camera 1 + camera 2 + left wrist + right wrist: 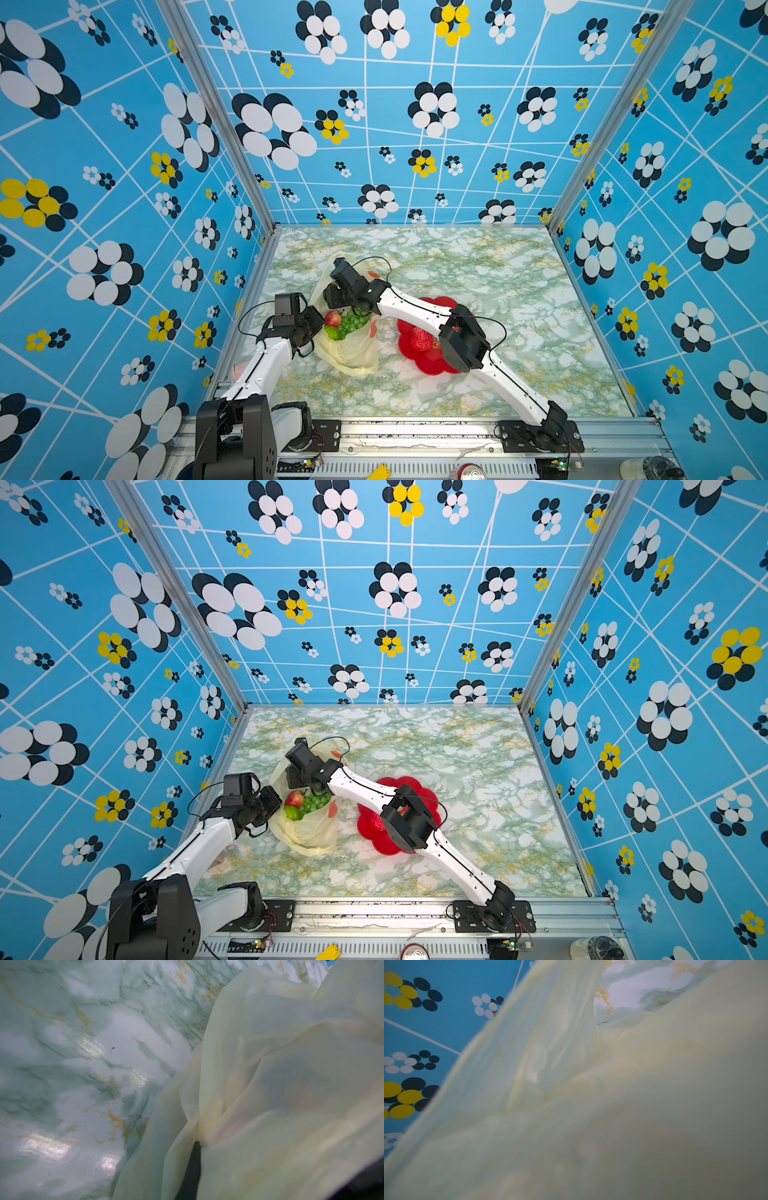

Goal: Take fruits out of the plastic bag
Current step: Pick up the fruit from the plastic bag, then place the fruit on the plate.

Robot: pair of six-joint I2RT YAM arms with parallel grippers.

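because the film is limp, left tool [316, 327]: clamped on the plastic bag's [353, 357] edge to hold the mouth open
right tool [358, 311]: down in the mouth over the green grapes [353, 323]; its gap cannot be told (film fills its wrist view)
fruits: grapes and a red-pink fruit [332, 319] inside the bag on the bench [457, 270]; one red piece [420, 338] on the red plate [432, 368]

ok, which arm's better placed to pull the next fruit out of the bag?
Right. The right pincer sits at the open mouth of the plastic bag, over the green grape bunch; the left pincer is shut on the bag's rim, holding it.
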